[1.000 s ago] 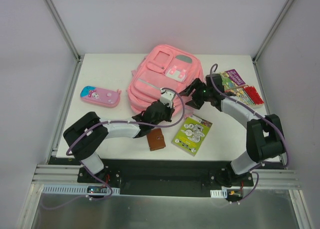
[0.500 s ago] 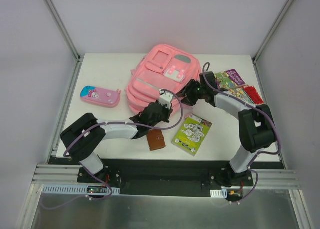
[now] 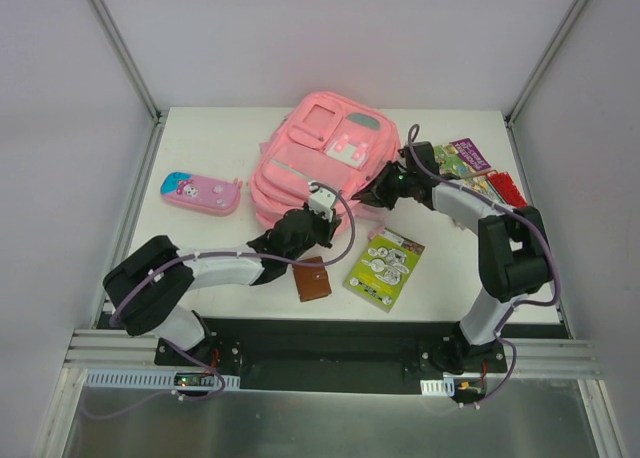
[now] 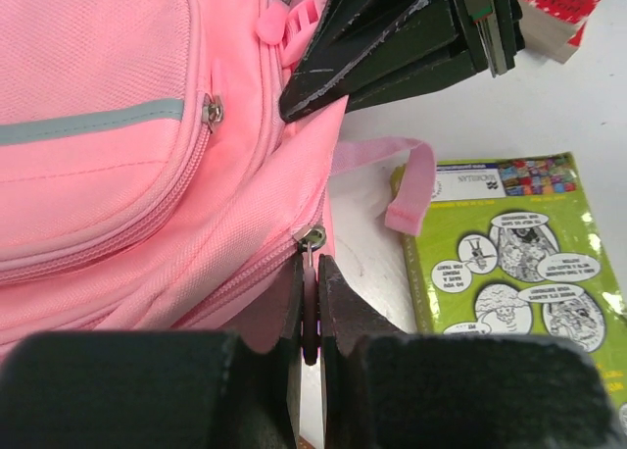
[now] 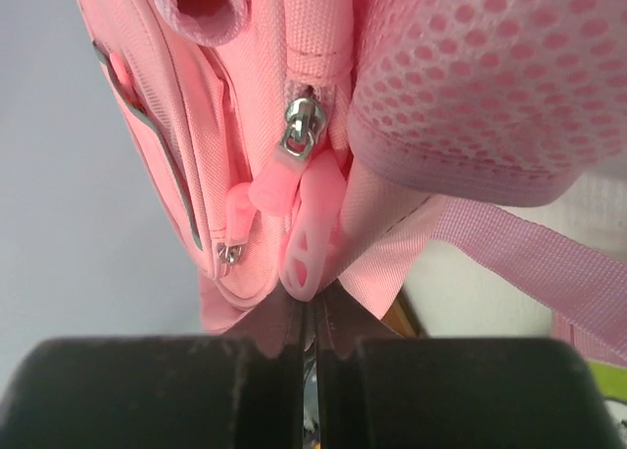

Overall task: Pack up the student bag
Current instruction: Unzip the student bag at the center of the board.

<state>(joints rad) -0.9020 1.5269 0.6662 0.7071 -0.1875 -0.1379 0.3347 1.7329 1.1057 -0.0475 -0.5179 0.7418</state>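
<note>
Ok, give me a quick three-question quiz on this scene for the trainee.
1. True or false: the small pink cartoon pencil case lies inside the large pink fabric backpack.
2. The right pincer grips: A) a pale pink rubber zipper pull; B) a pencil; C) nothing.
3. Fill in: the left pincer is ___ on a thin pink zipper tab.
Key: 1 false; 2 C; 3 shut.

Nothing can be read for certain. The green comic booklet (image 4: 509,243), at the right of the left wrist view, has a white header strip with dark lettering and speech balloons full of print, all too small and blurred to make out. The purple and green book (image 3: 466,162), upper right of the top view, carries a title that is likewise illegible.
</note>
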